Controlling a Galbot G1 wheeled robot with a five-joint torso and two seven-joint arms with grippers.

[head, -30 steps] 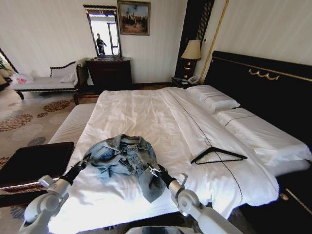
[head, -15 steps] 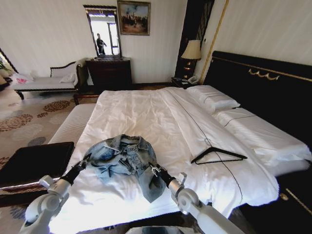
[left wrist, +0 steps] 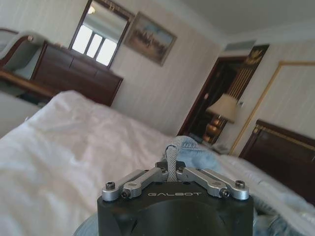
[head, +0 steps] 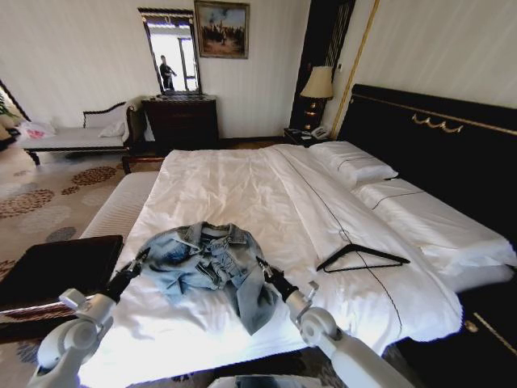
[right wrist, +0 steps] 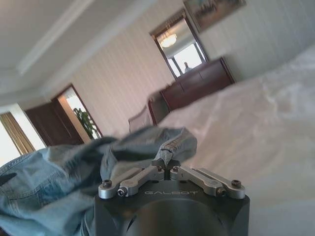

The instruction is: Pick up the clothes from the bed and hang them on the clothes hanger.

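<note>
Denim jacket (head: pixel 212 263) bunched on bed (head: pixel 242 194) at 6 o'clock, pinched between left pincer (head: pixel 142 258) and right pincer (head: pixel 261 264). Clothes hanger (head: pixel 360 258) at 3 o'clock.

"GALBOT" is showing in pale letters on the black housing of the left gripper (left wrist: pixel 172 173), just behind its finger links. Same "GALBOT" mark is showing on the right gripper (right wrist: pixel 169 163) housing.

The crumpled light-blue denim jacket (head: pixel 212 267) lies on the white bed (head: pixel 234 194); the black hanger (head: pixel 360 259) lies apart.
</note>
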